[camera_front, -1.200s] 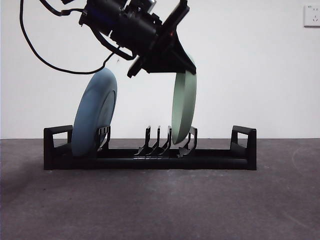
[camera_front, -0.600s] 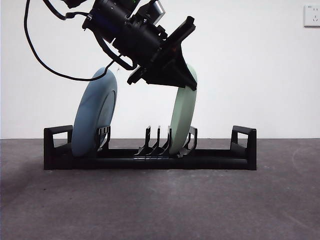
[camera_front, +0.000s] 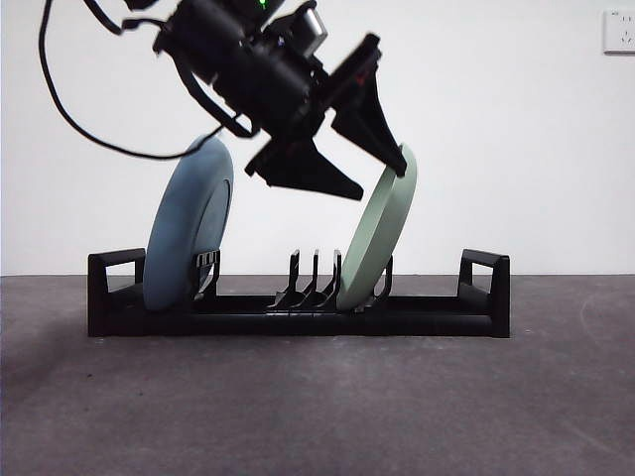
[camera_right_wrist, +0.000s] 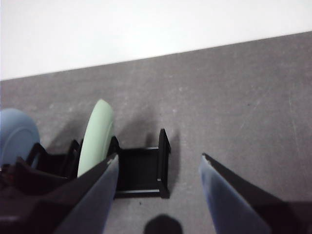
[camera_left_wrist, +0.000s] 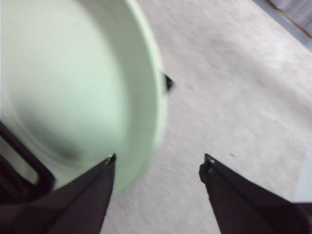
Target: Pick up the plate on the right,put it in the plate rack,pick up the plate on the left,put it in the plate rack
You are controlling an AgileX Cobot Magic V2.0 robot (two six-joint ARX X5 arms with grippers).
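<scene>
Green plate (camera_front: 378,233): on edge in plate rack (camera_front: 298,315), top tilted toward the rack's right end. Front view alone shows blue plate (camera_front: 189,226) whole. Left gripper (camera_left_wrist: 158,168): jaws spread, plate released; right gripper (camera_right_wrist: 158,165): jaws apart, empty.

The plate rack (camera_front: 298,319) across the lower middle of the front frame is showing as black, slightly shiny plastic. The green plate (camera_front: 377,230) and the blue plate (camera_front: 189,223) are looking smooth and matt. The desk (camera_front: 317,407) is appearing as a dark grey, faintly rough, dull surface. The left claw (camera_front: 377,177) is looking matt black.
</scene>
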